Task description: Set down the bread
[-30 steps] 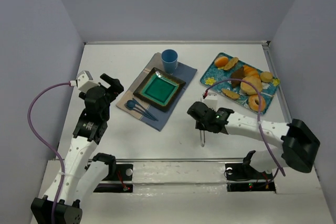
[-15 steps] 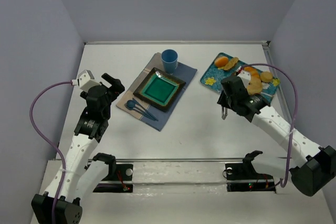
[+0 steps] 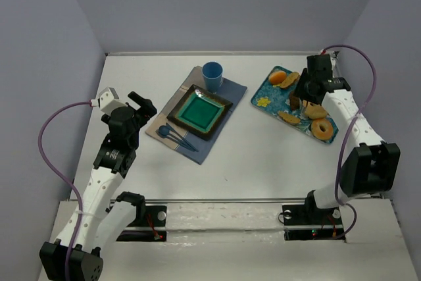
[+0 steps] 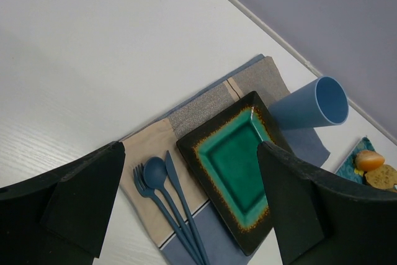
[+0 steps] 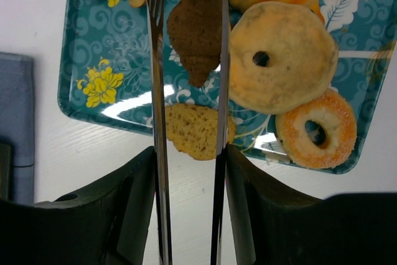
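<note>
The bread is a dark brown wedge on the blue floral tray, between an orange roll and a pale ring donut. In the top view the bread is partly hidden under my right arm. My right gripper is half open, holding metal tongs, whose two blades stand apart on either side of the bread. It hovers over the tray at back right. My left gripper is open and empty, left of the place setting.
A green square plate lies on a striped placemat with a blue cup behind it and blue cutlery to its left. The left wrist view shows the plate, cup and cutlery. The tray holds donuts and rolls.
My right arm has swung with the tongs from the table's middle to above the tray at the back right. The left arm has not moved.
</note>
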